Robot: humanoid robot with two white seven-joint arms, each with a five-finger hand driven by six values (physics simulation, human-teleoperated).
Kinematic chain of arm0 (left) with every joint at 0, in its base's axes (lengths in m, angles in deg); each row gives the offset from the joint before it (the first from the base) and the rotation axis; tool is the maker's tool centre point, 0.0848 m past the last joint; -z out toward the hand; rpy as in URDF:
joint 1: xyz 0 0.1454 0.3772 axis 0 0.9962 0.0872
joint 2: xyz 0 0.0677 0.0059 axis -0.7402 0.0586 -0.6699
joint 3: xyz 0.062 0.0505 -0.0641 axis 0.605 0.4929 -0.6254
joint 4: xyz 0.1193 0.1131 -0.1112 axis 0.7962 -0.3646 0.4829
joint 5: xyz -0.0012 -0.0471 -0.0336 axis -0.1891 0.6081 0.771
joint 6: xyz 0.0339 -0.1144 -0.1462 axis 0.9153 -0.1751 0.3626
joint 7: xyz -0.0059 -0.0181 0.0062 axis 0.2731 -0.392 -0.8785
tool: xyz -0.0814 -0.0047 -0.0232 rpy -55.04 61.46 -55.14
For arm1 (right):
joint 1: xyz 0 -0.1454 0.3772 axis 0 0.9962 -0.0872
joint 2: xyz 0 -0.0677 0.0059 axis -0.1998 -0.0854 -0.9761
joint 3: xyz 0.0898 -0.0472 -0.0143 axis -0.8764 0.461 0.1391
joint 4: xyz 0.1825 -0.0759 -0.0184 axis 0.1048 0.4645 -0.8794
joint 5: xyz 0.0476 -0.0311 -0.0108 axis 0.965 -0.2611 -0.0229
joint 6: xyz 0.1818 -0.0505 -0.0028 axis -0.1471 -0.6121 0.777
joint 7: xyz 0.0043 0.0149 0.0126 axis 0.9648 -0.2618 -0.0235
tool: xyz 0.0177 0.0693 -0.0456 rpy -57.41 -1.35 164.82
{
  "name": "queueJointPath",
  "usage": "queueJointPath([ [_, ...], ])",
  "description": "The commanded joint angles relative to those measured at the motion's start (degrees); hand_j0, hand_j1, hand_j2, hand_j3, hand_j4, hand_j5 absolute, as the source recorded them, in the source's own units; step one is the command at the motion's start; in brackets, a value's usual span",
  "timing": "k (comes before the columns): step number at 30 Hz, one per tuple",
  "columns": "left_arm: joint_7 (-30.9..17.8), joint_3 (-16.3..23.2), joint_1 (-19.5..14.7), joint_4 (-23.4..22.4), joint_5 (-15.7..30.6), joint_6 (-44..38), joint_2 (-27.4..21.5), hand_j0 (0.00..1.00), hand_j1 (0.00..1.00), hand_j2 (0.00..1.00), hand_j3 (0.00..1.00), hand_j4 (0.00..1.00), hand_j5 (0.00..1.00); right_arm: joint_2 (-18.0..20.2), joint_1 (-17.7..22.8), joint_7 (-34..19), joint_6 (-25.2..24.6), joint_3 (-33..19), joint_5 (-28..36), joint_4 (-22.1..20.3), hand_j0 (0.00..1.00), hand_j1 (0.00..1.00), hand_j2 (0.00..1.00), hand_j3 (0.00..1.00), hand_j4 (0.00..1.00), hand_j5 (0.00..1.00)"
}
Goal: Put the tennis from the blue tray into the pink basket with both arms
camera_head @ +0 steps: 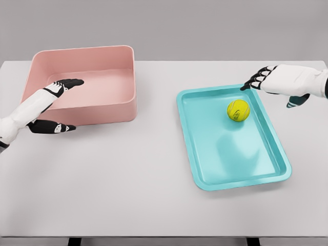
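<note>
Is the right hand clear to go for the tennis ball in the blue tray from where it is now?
Probably yes. The right hand hovers open above the blue tray's far right corner, and the tennis ball lies uncovered just below it in the picture, with nothing between them.

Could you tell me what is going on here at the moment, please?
A humanoid robot sits at a white table with a pink basket on the left and a blue tray on the right. A yellow tennis ball lies in the tray's far part, untouched. The right hand hovers open near the tray's far right corner, close to the ball. The left hand is open at the basket's front wall, holding nothing.
</note>
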Motion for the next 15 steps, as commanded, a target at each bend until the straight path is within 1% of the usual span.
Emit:
queueJointPath([
  [1, 0.0, -0.05, 0.0, -0.03, 0.54, -0.07, -0.07, 1.0, 1.0, 1.0, 1.0, 1.0, 1.0, 0.12, 0.0, -0.15, 0.46, -0.09, 0.12, -0.11, 1.0, 1.0, 1.0, 1.0, 1.0, 1.0],
  [4, 0.0, -0.05, 0.0, -0.03, 0.54, -0.07, -0.07, 1.0, 1.0, 1.0, 1.0, 1.0, 1.0, 0.12, 0.18, 0.03, -0.25, 0.0, 0.99, -1.61, 1.0, 1.0, 1.0, 1.0, 1.0, 1.0],
  [5, 0.0, -0.05, 0.0, 0.06, 0.54, -0.07, -0.07, 1.0, 1.0, 1.0, 1.0, 1.0, 1.0, 0.56, 0.18, -0.06, -0.94, 0.0, 2.65, -1.17, 1.0, 1.0, 1.0, 1.0, 1.0, 1.0],
  [6, 0.0, -0.14, 0.0, 0.06, 0.54, -0.07, -0.07, 1.0, 1.0, 1.0, 1.0, 1.0, 1.0, 3.19, 0.44, -0.5, -4.11, 0.17, 12.13, -0.82, 1.0, 1.0, 1.0, 1.0, 1.0, 1.0],
  [7, 0.08, -0.23, 0.09, 0.15, 0.63, -0.07, -0.16, 1.0, 1.0, 1.0, 1.0, 1.0, 1.0, 6.36, 0.53, -2.19, -5.87, 0.26, 22.68, 0.41, 1.0, 1.0, 1.0, 1.0, 1.0, 1.0],
  [8, 0.0, -0.4, 0.17, 0.32, 0.98, -0.07, -0.34, 1.0, 1.0, 1.0, 1.0, 1.0, 1.0, 7.5, 0.35, -2.19, -5.78, -0.09, 29.19, 2.43, 1.0, 1.0, 1.0, 1.0, 1.0, 1.0],
  [9, 0.0, -0.4, 0.35, 0.41, 1.24, -0.07, -0.42, 1.0, 1.0, 1.0, 1.0, 1.0, 1.0, 7.94, 0.26, -2.19, -5.78, -0.88, 31.84, 4.45, 1.0, 1.0, 1.0, 1.0, 1.0, 1.0],
  [10, 0.08, -0.4, 0.53, 0.5, 1.51, -0.07, -0.51, 1.0, 1.0, 1.0, 1.0, 1.0, 1.0, 7.86, 0.44, -2.19, -5.87, -2.2, 32.02, 5.77, 1.0, 1.0, 1.0, 1.0, 1.0, 1.0],
  [12, 0.0, -0.4, 0.97, 1.73, 5.37, -0.07, -2.62, 1.0, 1.0, 1.0, 1.0, 1.0, 1.0, 7.24, 0.53, -2.19, -6.84, -1.94, 31.14, 8.15, 1.0, 1.0, 1.0, 1.0, 1.0, 1.0],
  [13, 0.0, -0.4, 1.23, 1.73, 7.3, -0.07, -3.67, 1.0, 1.0, 1.0, 1.0, 1.0, 1.0, 7.07, 0.62, -2.19, -8.06, -1.76, 30.96, 8.06, 1.0, 1.0, 1.0, 1.0, 1.0, 1.0],
  [14, 0.0, -0.14, 1.58, 2.34, 11.08, -0.07, -4.73, 1.0, 1.0, 1.0, 1.0, 1.0, 1.0, 5.66, 0.62, -2.19, -11.31, -1.41, 30.79, 8.15, 1.0, 1.0, 1.0, 1.0, 1.0, 1.0],
  [15, 0.0, -0.05, 2.63, 3.13, 13.98, -0.07, -5.61, 0.99, 0.99, 0.99, 0.99, 0.99, 0.99, 4.69, 0.53, -2.19, -12.72, -0.88, 30.96, 8.32, 1.0, 1.0, 1.0, 1.0, 1.0, 1.0],
])
